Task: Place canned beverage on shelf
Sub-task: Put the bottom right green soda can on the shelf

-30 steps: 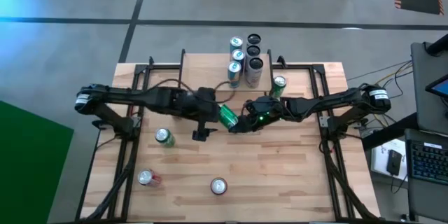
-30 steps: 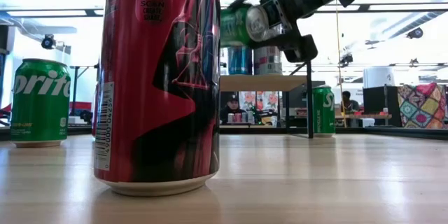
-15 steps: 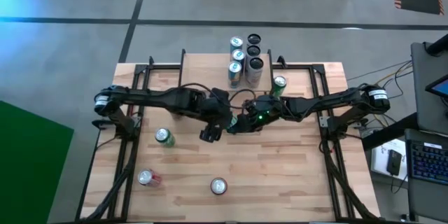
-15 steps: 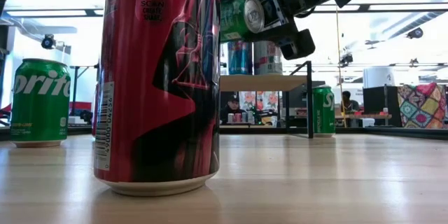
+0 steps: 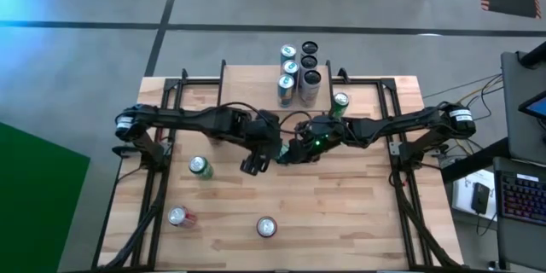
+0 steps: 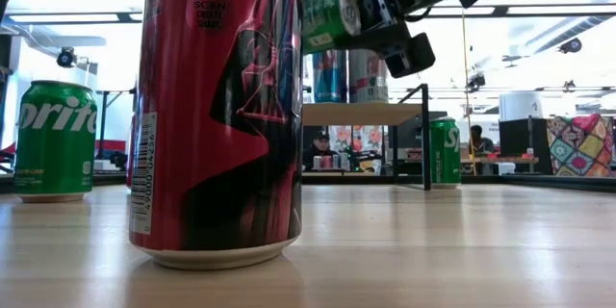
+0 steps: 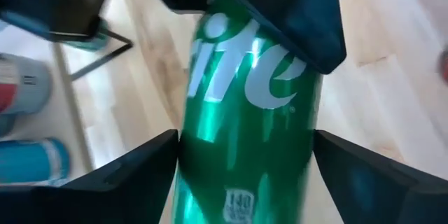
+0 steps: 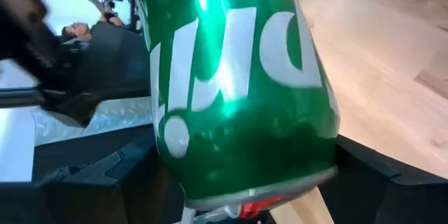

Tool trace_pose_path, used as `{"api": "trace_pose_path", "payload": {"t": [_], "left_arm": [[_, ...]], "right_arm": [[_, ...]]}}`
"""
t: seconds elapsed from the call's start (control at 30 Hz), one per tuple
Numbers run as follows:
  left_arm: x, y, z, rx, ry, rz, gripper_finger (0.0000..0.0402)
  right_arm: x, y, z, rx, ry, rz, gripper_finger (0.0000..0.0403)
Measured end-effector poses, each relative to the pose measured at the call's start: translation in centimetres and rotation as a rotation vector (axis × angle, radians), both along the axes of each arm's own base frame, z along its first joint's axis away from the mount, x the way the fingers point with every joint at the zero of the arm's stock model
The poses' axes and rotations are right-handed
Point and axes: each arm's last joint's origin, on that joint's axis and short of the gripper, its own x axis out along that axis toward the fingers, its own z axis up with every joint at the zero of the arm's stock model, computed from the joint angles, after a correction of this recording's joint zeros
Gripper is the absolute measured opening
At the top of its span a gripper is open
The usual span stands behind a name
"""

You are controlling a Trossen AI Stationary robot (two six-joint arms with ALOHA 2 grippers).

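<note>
Item: green Sprite can [image 5: 279, 142], held in the air on its side over the middle of the table [image 5: 358, 213], between both grippers.

Change from a second ago: the left gripper [image 5: 268, 147] has advanced from beside the can onto it; its jaws have narrowed around the body. The right gripper [image 5: 296, 148] keeps its clamp on the can, jaws spread to the can's width.

Left wrist view: the can [image 7: 248, 112] fills the gap between the dark fingers [image 7: 133, 168]; whether they touch it cannot be told.

Right wrist view: can [image 8: 238, 84] seated between that arm's fingers [image 8: 105, 175].

Low view only: the can [image 6: 327, 19] hangs higher than the shelf [image 6: 366, 114], whose top already carries two cans. A red can [image 6: 217, 106] stands close to the lens.

High view only: six cans sit on the shelf [image 5: 300, 81] at the far edge.
</note>
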Motion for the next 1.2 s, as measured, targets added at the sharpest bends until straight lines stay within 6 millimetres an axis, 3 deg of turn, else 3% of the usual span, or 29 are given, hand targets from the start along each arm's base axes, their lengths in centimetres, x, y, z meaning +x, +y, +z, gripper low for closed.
{"api": "trace_pose_path", "payload": {"t": [0.23, 0.5, 0.8, 1.0, 1.2], "left_arm": [[0.5, 0.0, -1.0, -0.072, 0.028, 0.097, 0.0345], [0.1, -0.2, 0.1, -0.204, -0.020, 0.126, 0.0341], [0.3, 1.1, 0.6, -0.333, -0.063, 0.131, 0.0338], [0.4, 2.2, -0.1, -0.355, -0.061, 0.200, 0.0338], [0.2, 2.3, -0.3, -0.362, -0.057, 0.219, 0.0338]], "right_arm": [[0.3, 0.0, 1.3, -0.176, -0.074, 0.067, 0.0289], [-1.0, 0.8, 1.4, -0.614, 0.194, 0.234, 0.0282], [-1.5, 2.4, 5.5, -1.086, 0.206, 0.389, 0.0222], [-3.5, 2.4, 4.3, -1.021, 0.502, 0.339, 0.0207], [-7.6, 5.1, 2.9, -0.929, 0.805, 0.429, 0.0242]]}}
